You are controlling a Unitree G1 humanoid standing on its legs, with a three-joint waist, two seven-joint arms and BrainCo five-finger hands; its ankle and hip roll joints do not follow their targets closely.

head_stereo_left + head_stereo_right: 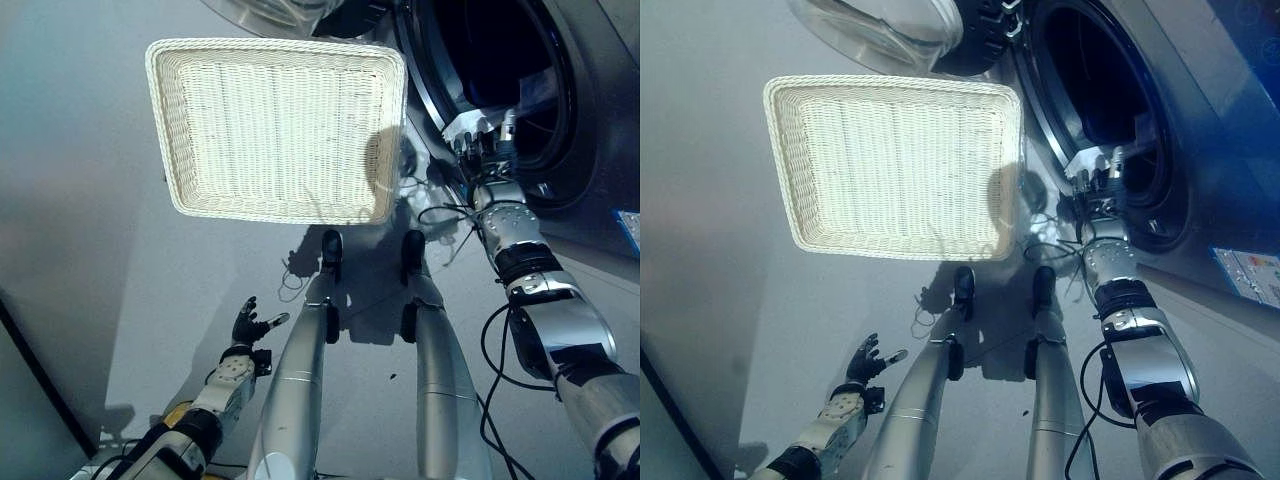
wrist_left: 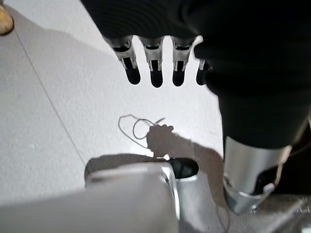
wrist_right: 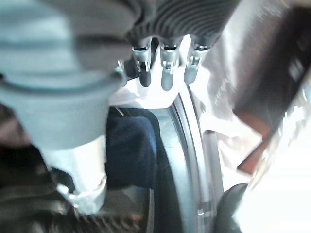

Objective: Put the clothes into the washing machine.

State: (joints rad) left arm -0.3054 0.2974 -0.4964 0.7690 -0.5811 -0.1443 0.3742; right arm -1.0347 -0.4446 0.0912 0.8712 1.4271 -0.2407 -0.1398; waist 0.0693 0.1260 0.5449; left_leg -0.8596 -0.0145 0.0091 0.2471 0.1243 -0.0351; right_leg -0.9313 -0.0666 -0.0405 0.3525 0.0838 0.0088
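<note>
At the washing machine's (image 1: 1200,130) mouth, three o'clock of the wicker basket (image 1: 895,165), the right hand (image 1: 1095,180) hangs loose-fingered; left hand (image 1: 250,322) spread.

Both arms are smooth silver-grey shells joined by black rings: the right arm (image 1: 560,320) is thick and rounded, the left arm (image 1: 225,385) slimmer. Each hand, left hand (image 1: 247,322) and right hand (image 1: 478,135), has a dark ribbed cover (image 3: 194,19) and silver fingers (image 2: 156,63) with dark tips.
</note>
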